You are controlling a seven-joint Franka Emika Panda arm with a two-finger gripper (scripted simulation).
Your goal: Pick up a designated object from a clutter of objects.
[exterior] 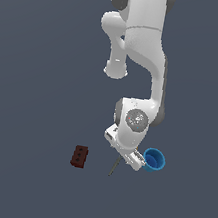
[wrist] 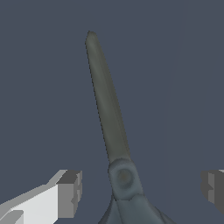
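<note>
Fingers (wrist: pixel 70 192) spread wide, one either side of the scissors (wrist: pixel 109 122), gripping nothing. Blades lie flat on the surface (exterior: pixel 18 176), blue cup (exterior: pixel 154 159) just beside the arm, dark red brick (exterior: pixel 80 156) well apart.

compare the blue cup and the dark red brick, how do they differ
Colour: the blue cup is bright blue, the dark red brick a deep brownish red.
Shape: the cup is round and open-topped, the brick a boxy block with small holes in its face.
Place: the cup sits right beside the arm's wrist, the brick stands apart toward the exterior view's left.
Both are small and rest on the same grey surface.
</note>
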